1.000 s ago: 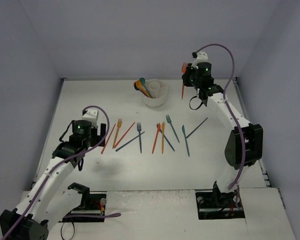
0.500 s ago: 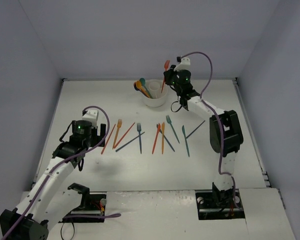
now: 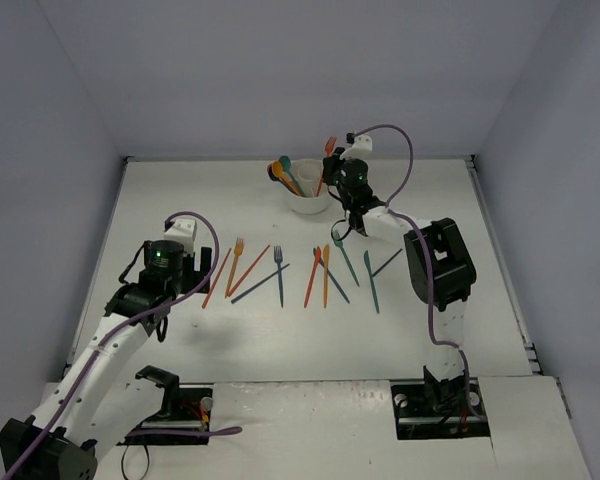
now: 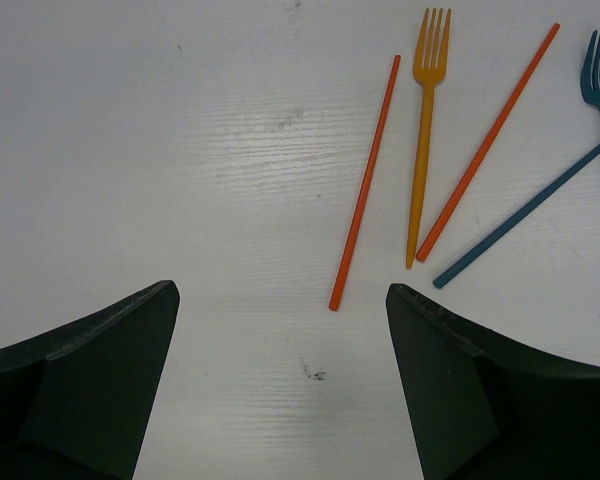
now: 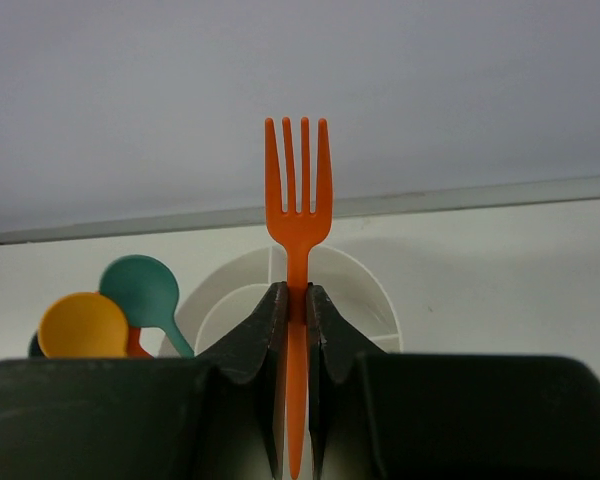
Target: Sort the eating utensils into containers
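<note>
Orange fork (image 5: 298,190) upright, clamped in right tool (image 5: 295,300), white cup (image 5: 368,282) just beyond, left tool (image 4: 280,290) spread, empty

Left arm (image 3: 110,345): base at the near-left corner of the desk (image 3: 280,345), reaching forward over the left half, wrist pitched down toward the surface. Left end effector (image 4: 280,300): jaws wide apart.

Right arm (image 3: 435,270): base at the near edge, right side. Elbow raised, forearm stretched toward the middle of the far edge. Right end effector (image 5: 295,300): jaws closed tight on the handle of an orange fork (image 5: 298,200), tines up.
</note>
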Controlling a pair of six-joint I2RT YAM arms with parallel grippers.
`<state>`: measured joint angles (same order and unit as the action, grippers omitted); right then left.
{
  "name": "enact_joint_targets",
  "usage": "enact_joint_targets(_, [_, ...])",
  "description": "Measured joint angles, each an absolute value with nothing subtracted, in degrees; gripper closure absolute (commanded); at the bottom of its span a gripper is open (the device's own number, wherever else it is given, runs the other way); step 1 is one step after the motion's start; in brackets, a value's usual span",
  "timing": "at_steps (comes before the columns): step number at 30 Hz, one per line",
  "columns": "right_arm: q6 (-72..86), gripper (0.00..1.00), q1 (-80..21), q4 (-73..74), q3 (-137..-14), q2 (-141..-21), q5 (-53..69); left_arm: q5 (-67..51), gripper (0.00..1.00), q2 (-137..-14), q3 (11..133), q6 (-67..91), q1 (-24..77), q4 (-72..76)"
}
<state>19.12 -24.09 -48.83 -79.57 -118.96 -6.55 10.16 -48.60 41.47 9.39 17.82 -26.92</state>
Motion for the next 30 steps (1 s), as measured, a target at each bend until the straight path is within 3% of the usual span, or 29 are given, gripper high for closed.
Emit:
enact_joint_targets(5, [19.2, 0.9, -24.2, -49.5, -78.0, -119.0, -8.0, 10.1, 0.18, -48.6, 41.5, 9.4, 17.8, -26.9])
enact_joint_targets(9, [19.4, 0.77, -24.5, -50.0, -77.7, -119.0, -8.5, 10.1, 0.18, -48.6, 41.5, 9.4, 17.8, -26.9])
enact_joint_targets(13, [19.5, 0.71, -24.9, -49.8, -77.5, -119.0, -9.4, 10.1, 0.18, -48.5, 41.5, 9.4, 17.8, -26.9])
enact_joint_targets(22, [19.0, 0.65, -24.9, -44.3, -75.7, -117.0, -11.8, 10.1, 0.18, -47.6, 41.5, 9.4, 17.8, -26.9])
enact_joint_targets(30, [14.1, 0.64, -24.9, -27.1, -74.4, -106.3, -13.7, 10.1, 0.18, -46.7, 41.5, 9.4, 17.8, -26.9])
